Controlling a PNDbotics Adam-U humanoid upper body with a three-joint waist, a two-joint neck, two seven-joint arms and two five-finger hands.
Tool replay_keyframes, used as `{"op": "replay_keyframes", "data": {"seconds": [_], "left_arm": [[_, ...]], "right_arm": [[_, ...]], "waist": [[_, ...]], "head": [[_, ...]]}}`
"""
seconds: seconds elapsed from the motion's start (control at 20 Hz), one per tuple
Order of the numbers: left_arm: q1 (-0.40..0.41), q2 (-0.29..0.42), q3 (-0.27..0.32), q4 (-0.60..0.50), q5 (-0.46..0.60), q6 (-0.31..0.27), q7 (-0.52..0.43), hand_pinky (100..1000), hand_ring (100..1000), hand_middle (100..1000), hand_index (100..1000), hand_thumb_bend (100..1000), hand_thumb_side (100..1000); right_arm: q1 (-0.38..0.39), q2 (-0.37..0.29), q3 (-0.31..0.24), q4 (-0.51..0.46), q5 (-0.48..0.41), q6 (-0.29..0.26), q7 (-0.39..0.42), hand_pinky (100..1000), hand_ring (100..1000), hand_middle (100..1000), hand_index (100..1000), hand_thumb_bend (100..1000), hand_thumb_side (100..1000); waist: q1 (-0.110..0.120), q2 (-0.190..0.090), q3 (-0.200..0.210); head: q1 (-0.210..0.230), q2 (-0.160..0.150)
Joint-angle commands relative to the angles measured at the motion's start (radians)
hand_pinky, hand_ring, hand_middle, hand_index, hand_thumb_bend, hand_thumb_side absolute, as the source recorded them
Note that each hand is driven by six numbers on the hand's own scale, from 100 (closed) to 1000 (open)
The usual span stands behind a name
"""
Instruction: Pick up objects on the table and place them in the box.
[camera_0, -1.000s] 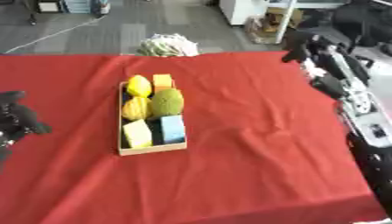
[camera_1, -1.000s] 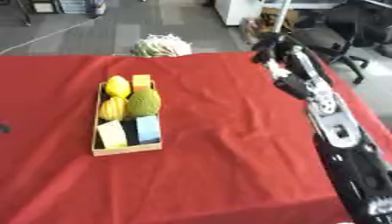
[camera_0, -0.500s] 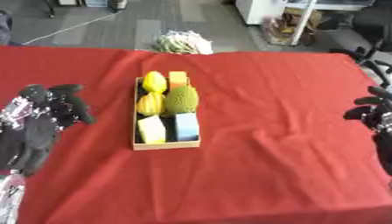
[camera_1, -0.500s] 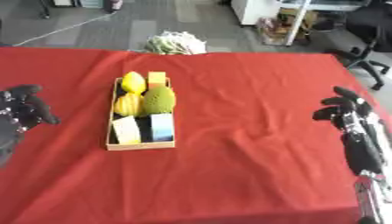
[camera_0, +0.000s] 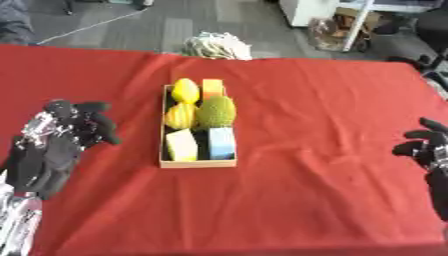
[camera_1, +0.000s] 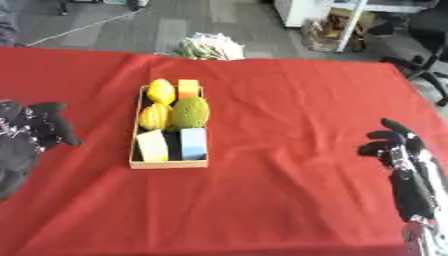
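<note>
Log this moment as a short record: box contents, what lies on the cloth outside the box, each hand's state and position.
box: open tray on the red tablecloth, left of centre
contents: yellow lemon-like fruit, orange block, yellow ribbed fruit, green spiky fruit, pale yellow block, light blue block
loose items on cloth: none visible
left hand: left of the box, holding nothing
right hand: near the right edge, holding nothing
beyond far edge: pale bundle on the floor

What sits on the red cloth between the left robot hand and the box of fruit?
Nothing visible: only bare red cloth lies between the left robot hand and the box, which already holds the fruit and blocks.
</note>
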Motion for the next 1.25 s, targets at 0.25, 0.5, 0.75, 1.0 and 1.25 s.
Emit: {"op": "replay_keyframes", "data": {"seconds": [0.25,0.5,0.75,1.0,1.25], "left_arm": [[-0.003,0.011,-0.010,-0.004,-0.017,0.002,-0.004,657,540,556,798,100,998],[-0.003,0.009,-0.012,-0.003,-0.020,0.001,-0.005,658,541,558,797,100,998],[-0.004,0.006,-0.013,-0.002,-0.020,0.000,-0.005,658,543,560,796,100,997],[-0.005,0.004,-0.013,-0.003,-0.019,0.000,-0.005,658,544,561,797,100,995],[-0.005,0.003,-0.012,-0.002,-0.018,0.001,-0.003,658,545,561,796,100,995]], "right_arm": [[-0.019,-0.002,0.009,-0.025,0.008,0.012,0.000,603,567,607,816,100,525],[-0.022,-0.002,0.009,-0.026,0.010,0.017,-0.001,602,566,606,812,100,524],[-0.024,0.000,0.009,-0.026,0.014,0.021,0.000,603,566,605,810,100,524],[-0.025,0.000,0.009,-0.027,0.013,0.023,-0.001,603,566,607,810,100,524],[-0.025,0.000,0.008,-0.028,0.012,0.024,-0.001,604,566,606,809,100,524]], "waist": [[-0.005,0.003,0.003],[0.000,0.003,0.004],[0.003,0.002,0.008],[0.005,0.000,0.002],[0.008,-0.001,0.002]], "head": [[0.053,-0.004],[0.045,-0.004],[0.035,-0.004],[0.024,-0.004],[0.012,-0.004]]}}
